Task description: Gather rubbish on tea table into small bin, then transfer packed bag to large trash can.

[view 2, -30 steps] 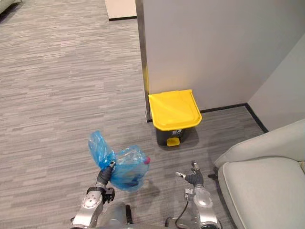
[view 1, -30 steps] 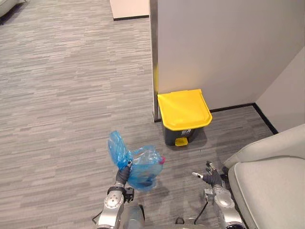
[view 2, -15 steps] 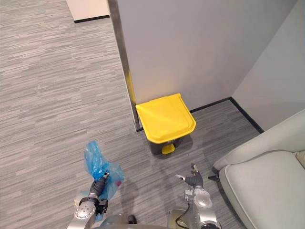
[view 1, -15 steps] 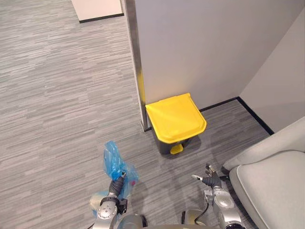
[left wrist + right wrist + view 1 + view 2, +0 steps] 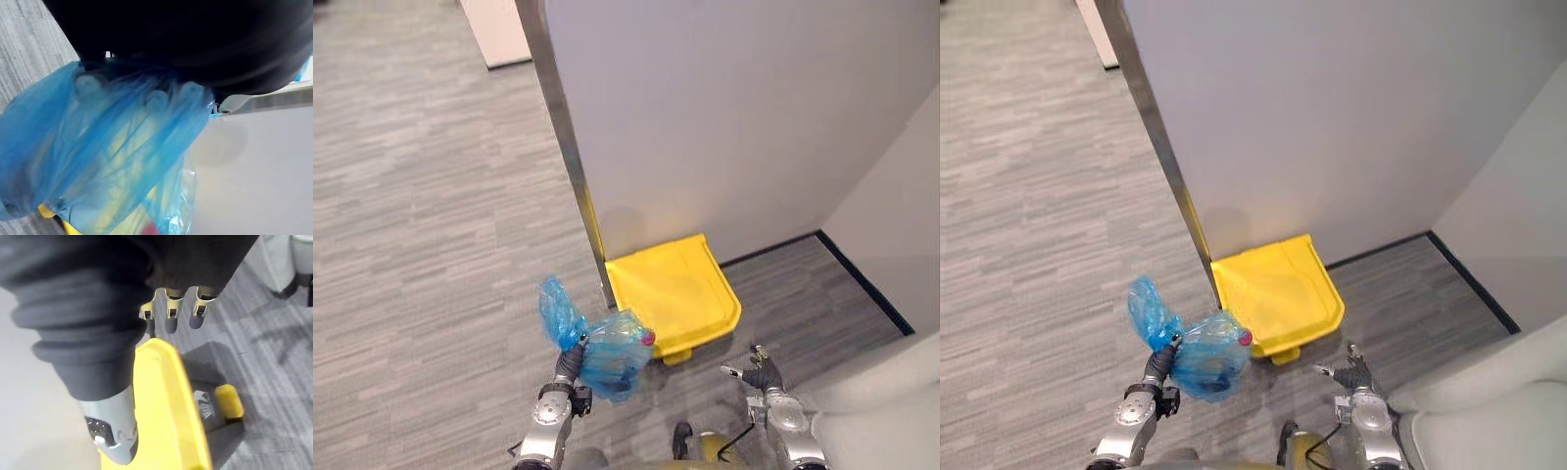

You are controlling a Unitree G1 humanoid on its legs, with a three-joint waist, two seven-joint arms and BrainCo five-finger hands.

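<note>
Silver-grey arms; dark ribbed covers on left robot hand, right robot hand; dark-tipped fingers.

The left hand grips the neck of the blue bag at the lower middle of the left eye view. In the left wrist view its fingers are dim, blurred shapes behind the blue film, and what the bag holds is too small to tell beyond a reddish spot at its right edge. The bag covers the lower left corner of the yellow lid, which hides nearly all of the trash can body beneath it. The pale armchair is cut off by the lower right corner of the right eye view.
</note>
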